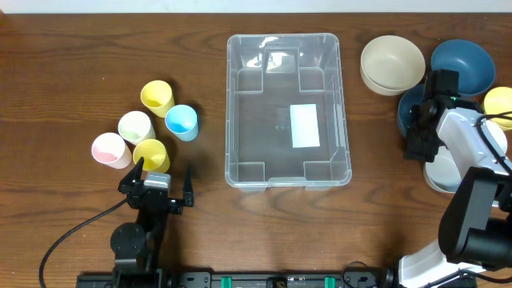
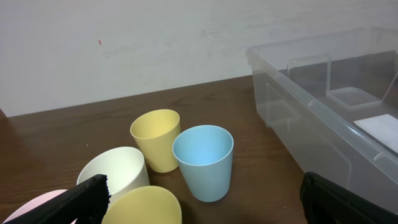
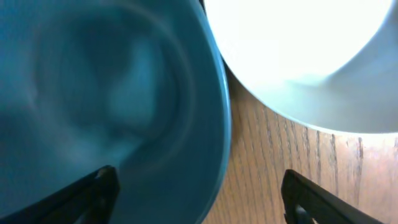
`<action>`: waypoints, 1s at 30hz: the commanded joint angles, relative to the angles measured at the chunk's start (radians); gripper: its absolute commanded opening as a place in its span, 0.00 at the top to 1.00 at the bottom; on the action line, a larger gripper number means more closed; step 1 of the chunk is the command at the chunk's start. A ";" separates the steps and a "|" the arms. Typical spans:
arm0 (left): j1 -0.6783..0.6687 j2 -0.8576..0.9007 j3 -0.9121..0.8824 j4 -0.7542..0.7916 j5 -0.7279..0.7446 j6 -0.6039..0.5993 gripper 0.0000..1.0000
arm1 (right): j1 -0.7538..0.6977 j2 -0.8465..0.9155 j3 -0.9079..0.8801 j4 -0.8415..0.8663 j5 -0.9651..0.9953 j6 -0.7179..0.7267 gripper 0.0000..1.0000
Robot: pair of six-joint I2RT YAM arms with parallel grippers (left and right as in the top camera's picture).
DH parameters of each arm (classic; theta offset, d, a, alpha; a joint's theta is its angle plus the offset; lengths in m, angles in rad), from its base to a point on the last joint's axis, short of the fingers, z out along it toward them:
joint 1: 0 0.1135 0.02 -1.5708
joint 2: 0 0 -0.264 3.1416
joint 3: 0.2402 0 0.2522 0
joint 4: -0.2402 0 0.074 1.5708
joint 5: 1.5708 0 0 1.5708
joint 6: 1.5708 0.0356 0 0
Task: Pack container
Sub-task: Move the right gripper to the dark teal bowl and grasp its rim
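Observation:
The clear plastic container (image 1: 288,108) stands empty at the table's centre, with a white label on its base; its near wall also shows in the left wrist view (image 2: 323,118). Several cups stand to its left: yellow (image 1: 157,96), blue (image 1: 182,122), white (image 1: 136,126), pink (image 1: 110,150) and a second yellow one (image 1: 151,153). My left gripper (image 1: 164,182) is open just in front of the cups, with the near yellow cup (image 2: 146,208) just beyond its fingertips (image 2: 214,202). My right gripper (image 1: 420,132) is open (image 3: 199,199) astride the rim of a dark blue bowl (image 3: 106,93).
At the right stand stacked beige bowls (image 1: 392,64), a second dark blue bowl (image 1: 462,66), a yellow bowl (image 1: 500,102) and a white bowl (image 1: 444,172), which also shows in the right wrist view (image 3: 305,56). A black cable trails from the left gripper.

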State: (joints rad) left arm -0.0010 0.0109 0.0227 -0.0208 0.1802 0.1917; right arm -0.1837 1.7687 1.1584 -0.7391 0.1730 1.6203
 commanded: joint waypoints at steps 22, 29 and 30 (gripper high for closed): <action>0.005 -0.005 -0.019 -0.031 0.014 0.010 0.02 | 0.007 0.018 0.004 0.018 0.033 0.025 0.77; 0.005 -0.005 -0.019 -0.031 0.014 0.010 0.02 | 0.007 0.017 0.004 0.017 0.032 0.025 0.99; 0.005 -0.005 -0.019 -0.031 0.014 0.010 0.02 | 0.007 0.017 0.005 0.017 0.032 0.025 0.99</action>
State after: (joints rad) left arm -0.0010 0.0109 0.0227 -0.0208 0.1802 0.1917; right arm -0.1837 1.7737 1.1584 -0.7174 0.1825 1.6421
